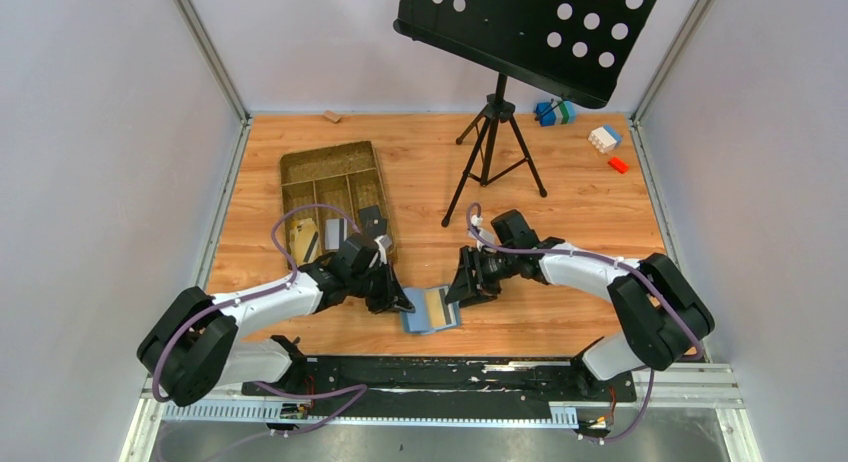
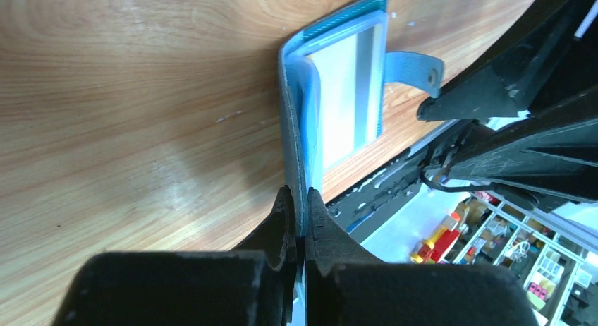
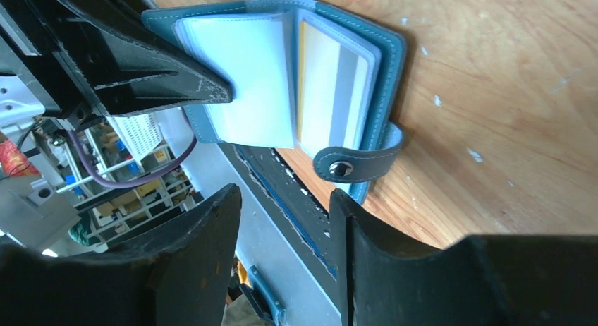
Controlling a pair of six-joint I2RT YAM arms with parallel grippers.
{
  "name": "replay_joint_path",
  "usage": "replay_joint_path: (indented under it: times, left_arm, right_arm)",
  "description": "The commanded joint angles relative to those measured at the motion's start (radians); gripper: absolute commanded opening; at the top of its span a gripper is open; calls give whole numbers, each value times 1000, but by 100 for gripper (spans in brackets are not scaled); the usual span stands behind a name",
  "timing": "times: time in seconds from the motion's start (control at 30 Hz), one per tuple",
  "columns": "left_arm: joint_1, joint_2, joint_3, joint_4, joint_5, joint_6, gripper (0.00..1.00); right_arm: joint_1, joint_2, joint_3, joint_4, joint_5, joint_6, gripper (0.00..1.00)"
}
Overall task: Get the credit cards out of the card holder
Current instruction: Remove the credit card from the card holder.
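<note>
The blue card holder [image 1: 432, 309] lies open near the table's front edge, with pale blue sleeves inside. A yellow and grey striped card [image 3: 331, 86] sits in its right sleeve. My left gripper [image 1: 400, 302] is shut on the holder's left cover [image 2: 296, 149], pinching its edge and holding it up. My right gripper [image 1: 460, 287] is open and empty, just right of the holder [image 3: 395, 51] and above its snap tab [image 3: 352, 164]. A silvery grey card [image 1: 335, 232] and a black card [image 1: 372, 220] lie at the near end of the brown tray [image 1: 330, 167].
A tripod music stand [image 1: 495, 142] stands behind the arms, its black desk overhanging the back. Toy bricks [image 1: 605, 137] lie at the back right and a small wooden block [image 1: 331, 116] at the back left. The table's front edge runs just below the holder.
</note>
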Motion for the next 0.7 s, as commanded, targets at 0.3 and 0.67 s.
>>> replay_joint_path:
  times: [0.3, 0.67]
  left_arm:
    - [-6, 29, 33, -96, -64, 91, 0]
    - [-5, 48, 25, -31, -13, 49, 8]
  right_arm:
    - [66, 7, 96, -201, 288, -148, 81]
    - [168, 131, 224, -292, 488, -172, 60]
